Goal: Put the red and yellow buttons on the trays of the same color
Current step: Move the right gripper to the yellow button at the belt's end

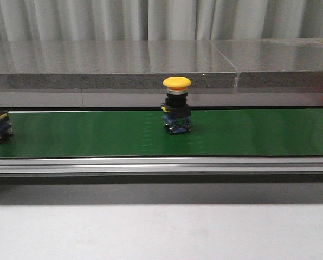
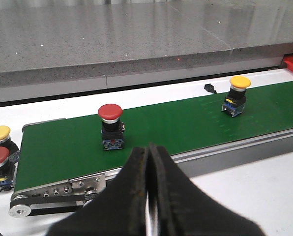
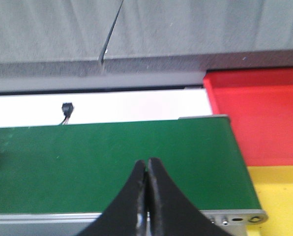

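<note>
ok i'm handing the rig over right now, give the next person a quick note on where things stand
Left gripper: shut, empty, hovering at the belt's near edge.
Right gripper: shut, empty, over the belt's tray end.
Yellow button stands upright mid-belt; red button is on the green belt nearer the left end. More buttons wait off the belt's left end.
Red tray and yellow tray show no buttons in the visible parts.
Done: nothing placed that can be seen. Left: both belt buttons, then the waiting ones.
</note>
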Motion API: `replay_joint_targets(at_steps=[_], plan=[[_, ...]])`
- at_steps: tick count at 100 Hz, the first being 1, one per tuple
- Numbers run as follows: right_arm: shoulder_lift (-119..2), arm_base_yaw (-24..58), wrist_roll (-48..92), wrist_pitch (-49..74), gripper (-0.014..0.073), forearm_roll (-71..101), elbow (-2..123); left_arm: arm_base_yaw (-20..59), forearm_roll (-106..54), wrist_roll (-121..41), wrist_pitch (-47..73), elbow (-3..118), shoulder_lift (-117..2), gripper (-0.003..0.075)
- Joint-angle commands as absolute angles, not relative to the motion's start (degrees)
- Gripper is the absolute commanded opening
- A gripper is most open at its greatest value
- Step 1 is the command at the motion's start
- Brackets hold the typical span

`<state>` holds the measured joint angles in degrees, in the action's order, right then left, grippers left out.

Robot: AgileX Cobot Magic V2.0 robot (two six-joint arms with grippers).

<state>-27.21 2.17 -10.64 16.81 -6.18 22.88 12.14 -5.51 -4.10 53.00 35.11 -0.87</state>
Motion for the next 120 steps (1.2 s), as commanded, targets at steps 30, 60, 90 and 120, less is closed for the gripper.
replay_joint_targets(at_steps=[30,60,90,120], plan=[[-50.02,11.43,-10.05,28.42,-0.0037,-6.31,43.93,12.52,-6.53,-3.84,49.00,36.25,-1.81,-0.0021],[-64.70,18.71,-8.68,41.63,0.0566,-5.69,60.27,12.52,-6.53,-3.84,48.90,36.25,-1.81,-0.0021],[-77.26,22.65,-0.84,49.72,0.0633,0.42,74.75,12.52,-6.53,-3.84,48.90,36.25,-1.81,-0.0021],[-89.20,22.65,4.34,55.03,0.0596,6.16,83.97,12.52,-6.53,-3.84,48.90,36.25,-1.81,-0.0021]])
